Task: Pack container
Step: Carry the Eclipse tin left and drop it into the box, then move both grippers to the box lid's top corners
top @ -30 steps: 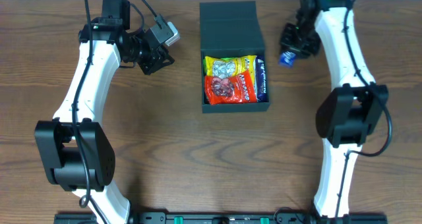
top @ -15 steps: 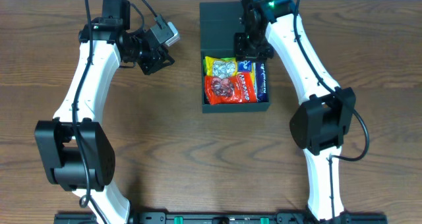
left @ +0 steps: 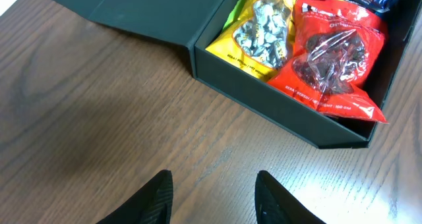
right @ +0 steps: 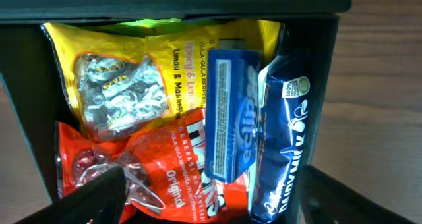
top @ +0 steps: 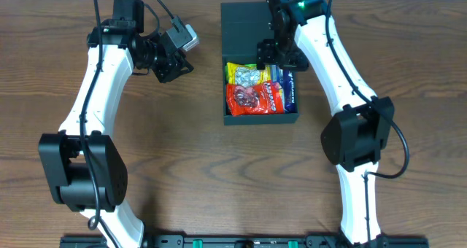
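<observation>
Overhead view: the right gripper (top: pixel 277 58), previously beside the container (top: pixel 259 119) at the centre of the table (top: pixel 182 168), now hangs spread above it — the blue pack (right: pixel 227 118) lies inside, one more item packed — left gripper (left: pixel 214 194) spread, empty.

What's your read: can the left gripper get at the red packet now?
Probably yes. The left gripper is open over bare table beside the open container, and the red packet lies exposed on that side. The right gripper hangs over the blue packets, possibly crowding.
</observation>
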Tool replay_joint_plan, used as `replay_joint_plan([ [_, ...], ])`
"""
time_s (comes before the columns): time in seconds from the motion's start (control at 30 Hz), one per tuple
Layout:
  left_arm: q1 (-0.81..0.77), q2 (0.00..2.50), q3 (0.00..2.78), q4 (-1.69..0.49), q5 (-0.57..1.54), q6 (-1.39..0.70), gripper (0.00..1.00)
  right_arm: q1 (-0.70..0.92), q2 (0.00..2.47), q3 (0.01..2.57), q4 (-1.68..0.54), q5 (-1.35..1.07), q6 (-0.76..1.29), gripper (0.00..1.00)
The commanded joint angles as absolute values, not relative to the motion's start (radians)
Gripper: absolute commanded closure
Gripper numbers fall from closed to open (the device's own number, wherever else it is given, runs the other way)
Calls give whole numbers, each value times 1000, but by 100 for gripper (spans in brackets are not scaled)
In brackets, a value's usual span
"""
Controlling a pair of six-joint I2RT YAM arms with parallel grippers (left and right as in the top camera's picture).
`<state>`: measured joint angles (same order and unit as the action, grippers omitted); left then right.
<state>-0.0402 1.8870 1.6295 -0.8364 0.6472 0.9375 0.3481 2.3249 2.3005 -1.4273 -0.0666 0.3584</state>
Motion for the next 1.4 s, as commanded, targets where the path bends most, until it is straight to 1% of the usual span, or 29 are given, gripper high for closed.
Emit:
replay_joint_plan([
  [0.0, -40, 1884, 1646, -836, 647, 946, 58, 344, 2310, 2294, -1421, -53, 359, 22],
  [0.03, -40, 1884, 1646, -836, 647, 946, 59, 340, 2309, 2296, -1414, -53, 360, 27],
  [0.07, -40, 1884, 1646, -832, 647, 946, 64, 334, 2309, 2301, -1408, -53, 370, 31],
  [0.1, -40, 1885, 1646, -825, 647, 945, 71, 325, 2309, 2305, -1402, -57, 382, 38],
  [0.13, -40, 1885, 1646, -815, 647, 939, 76, 317, 2309, 2308, -1398, -58, 395, 46],
  [0.17, -40, 1885, 1646, -797, 647, 917, 79, 303, 2309, 2310, -1389, -61, 412, 61],
  [0.2, -40, 1885, 1646, -778, 648, 891, 90, 291, 2309, 2310, -1382, -64, 423, 77],
  [0.23, -40, 1885, 1646, -762, 649, 869, 94, 279, 2309, 2310, -1375, -72, 426, 90],
  [0.27, -40, 1885, 1646, -751, 652, 855, 94, 265, 2309, 2310, -1370, -80, 426, 98],
  [0.47, -40, 1885, 1646, -743, 662, 855, 94, 178, 2309, 2310, -1368, -85, 452, 98],
  [0.6, -40, 1893, 1645, -702, 726, 823, 94, 126, 2309, 2310, -1351, -76, 445, 98],
  [0.77, -40, 1961, 1645, -540, 672, 564, 94, 88, 2310, 2308, -1327, -80, 449, 99],
  [0.9, -40, 2043, 1646, -404, 665, 342, 94, 85, 2310, 2290, -1243, -125, 372, 98],
  [1.0, -40, 2087, 1649, -350, 665, 257, 94, 86, 2310, 2282, -1193, -132, 354, 98],
  [1.1, -41, 2150, 1709, -340, 664, 168, 94, 78, 2346, 2278, -1153, -179, 378, 98],
  [1.2, -50, 2232, 1829, -357, 661, 133, 94, 44, 2421, 2278, -1106, -332, 425, 98],
  [1.37, -55, 2384, 2051, -425, 645, 69, 94, 0, 2526, 2278, -994, -489, 525, 98],
])
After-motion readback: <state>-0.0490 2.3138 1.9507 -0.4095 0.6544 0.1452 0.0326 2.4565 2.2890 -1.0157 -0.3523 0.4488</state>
